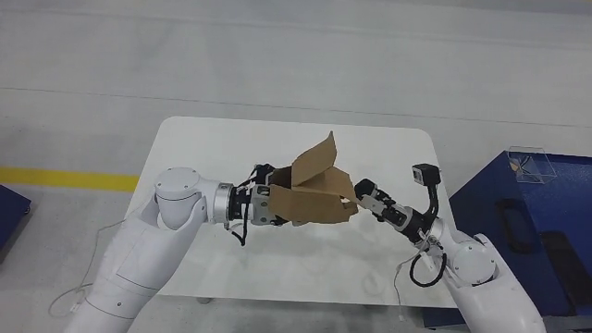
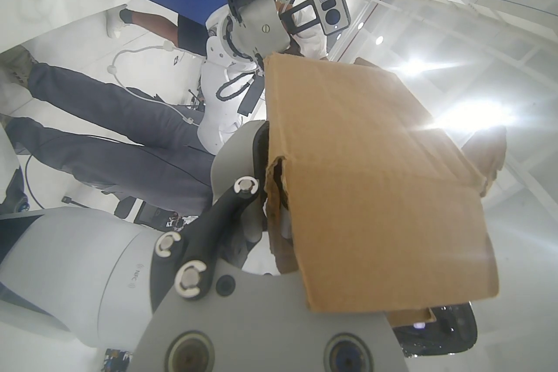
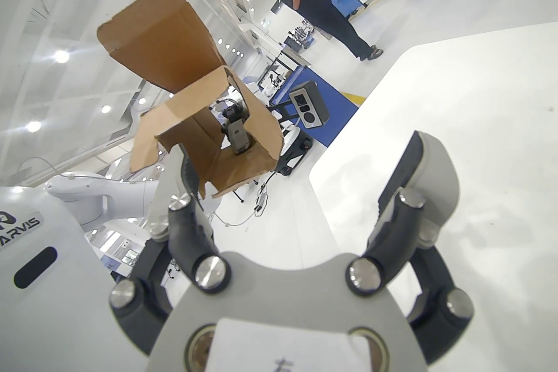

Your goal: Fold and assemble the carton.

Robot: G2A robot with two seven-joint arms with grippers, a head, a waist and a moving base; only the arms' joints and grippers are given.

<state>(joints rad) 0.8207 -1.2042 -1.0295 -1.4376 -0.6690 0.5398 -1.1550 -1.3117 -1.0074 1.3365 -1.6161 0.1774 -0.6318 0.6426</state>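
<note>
Above the white table (image 1: 277, 139), left pincer (image 1: 268, 202) grips the carton (image 1: 314, 194); right pincer (image 3: 296, 149) gapes wide, empty.

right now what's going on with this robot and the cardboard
The robot is part-way through putting together a cardboard box. Its left gripper is clamped on one end of the box and holds it up above the white table. The box is open and only partly formed, with one flap standing up. The right gripper is at the box's other end, fingers spread open and gripping nothing. I can't tell whether a finger touches the cardboard.
</note>
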